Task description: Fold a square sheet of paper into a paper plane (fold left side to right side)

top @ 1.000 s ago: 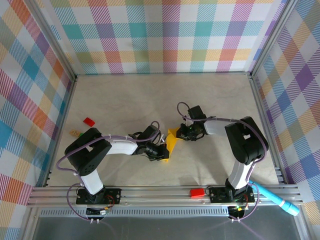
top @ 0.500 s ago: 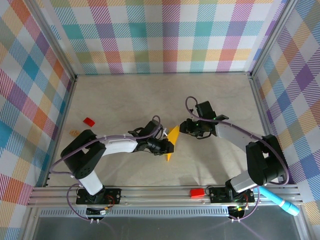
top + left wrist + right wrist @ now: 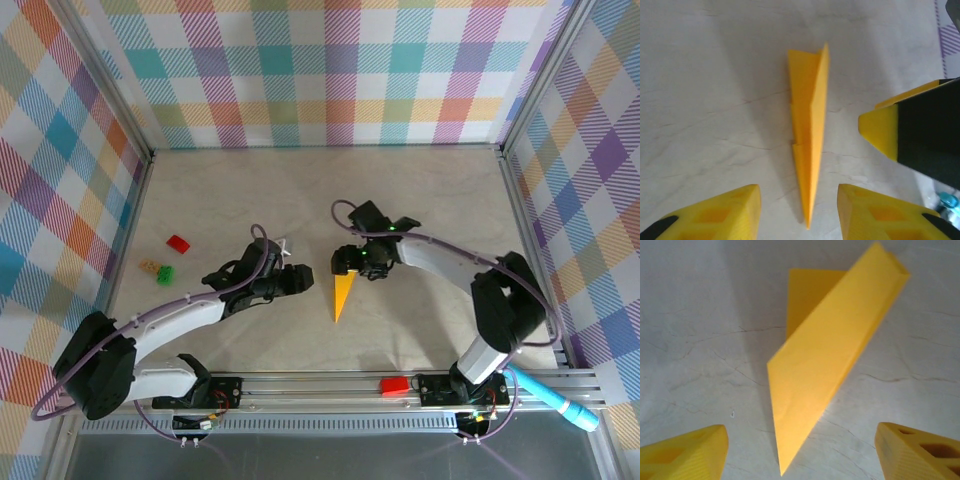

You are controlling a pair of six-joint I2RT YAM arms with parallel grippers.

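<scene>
Pose — inward | left end effector (image 3: 307, 281), right end effector (image 3: 346, 263) parted | paper plane (image 3: 342, 293) between

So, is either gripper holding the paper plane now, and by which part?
Nothing is held. The paper plane lies free on the table; the left gripper and the right gripper are both open, clear of it.

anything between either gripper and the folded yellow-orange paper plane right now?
Nothing visible. The yellow-orange paper plane lies on the bare table, with the open left gripper beside it and the open right gripper at its wide end, neither touching it. The small red block and light blue pen sit well aside.
</scene>
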